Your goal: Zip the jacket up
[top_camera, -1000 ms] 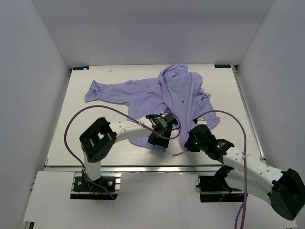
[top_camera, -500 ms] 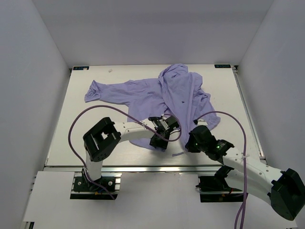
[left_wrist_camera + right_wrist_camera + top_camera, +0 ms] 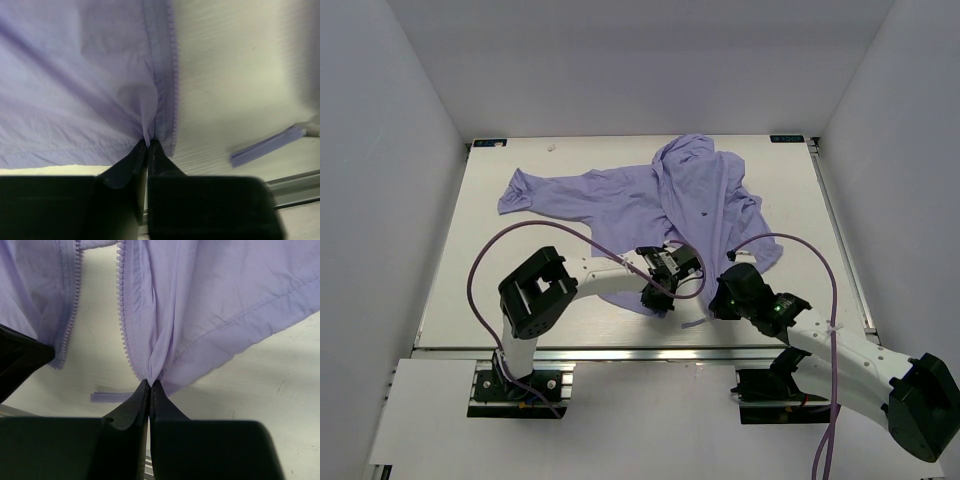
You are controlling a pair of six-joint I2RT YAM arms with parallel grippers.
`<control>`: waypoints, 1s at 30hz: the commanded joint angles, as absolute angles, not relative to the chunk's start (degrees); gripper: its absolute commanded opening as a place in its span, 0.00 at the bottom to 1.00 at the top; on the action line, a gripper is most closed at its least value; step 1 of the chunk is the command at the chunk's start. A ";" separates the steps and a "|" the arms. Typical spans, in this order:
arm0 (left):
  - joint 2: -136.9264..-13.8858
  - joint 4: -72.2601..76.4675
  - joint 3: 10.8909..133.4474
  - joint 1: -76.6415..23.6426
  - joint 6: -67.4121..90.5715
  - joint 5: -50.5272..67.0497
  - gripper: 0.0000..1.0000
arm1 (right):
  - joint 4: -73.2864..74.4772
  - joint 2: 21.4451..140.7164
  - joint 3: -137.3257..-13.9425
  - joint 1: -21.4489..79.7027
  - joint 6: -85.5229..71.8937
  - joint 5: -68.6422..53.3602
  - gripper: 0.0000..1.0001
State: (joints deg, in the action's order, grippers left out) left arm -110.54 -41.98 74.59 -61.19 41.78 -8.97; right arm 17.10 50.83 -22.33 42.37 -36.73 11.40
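Close to the robot, the left gripper (image 3: pixel 148 142) has its two fingers pressed together on a little fold of the jacket (image 3: pixel 692 190). It pinches the bottom edge, just beside a row of zip teeth (image 3: pixel 174 75). The right gripper (image 3: pixel 150 382) does the same on the other front flap, pinching the bottom edge next to the other row of teeth (image 3: pixel 125 315). So each arm holds its own side, and the two grippers sit near each other at the near end of the zip. A thin purple strip (image 3: pixel 107 396) lies flat on the table (image 3: pixel 520 270) just beside them.

From the grippers, both rows of teeth run away toward the far side. They lie side by side with table showing in the gap, so the zip is open. I think the next move needs the two bottom ends brought together. Farther off, the rest of the jacket lies wrinkled, with one sleeve reaching left and the hood at the far end
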 commanded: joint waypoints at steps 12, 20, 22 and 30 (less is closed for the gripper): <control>-95.03 -30.16 70.67 -61.61 38.41 -16.26 0.00 | -2.27 44.92 -19.34 41.92 -36.73 1.24 0.00; -80.35 -17.68 63.03 -61.61 37.71 -16.53 0.00 | -6.32 44.30 -22.24 41.66 -40.78 -2.28 0.00; -78.85 -14.52 60.56 -61.70 37.71 -16.70 0.00 | -7.55 44.21 -22.41 41.57 -43.15 -2.37 0.00; -77.96 -11.16 57.05 -61.61 38.05 -17.93 0.00 | -6.95 40.70 -20.39 40.78 -50.19 2.28 0.00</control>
State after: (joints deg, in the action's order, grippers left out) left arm -78.56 -14.11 57.71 -61.60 38.09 -16.34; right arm -4.78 42.33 -20.01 41.41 -46.87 0.23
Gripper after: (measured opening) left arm 0.008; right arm 0.022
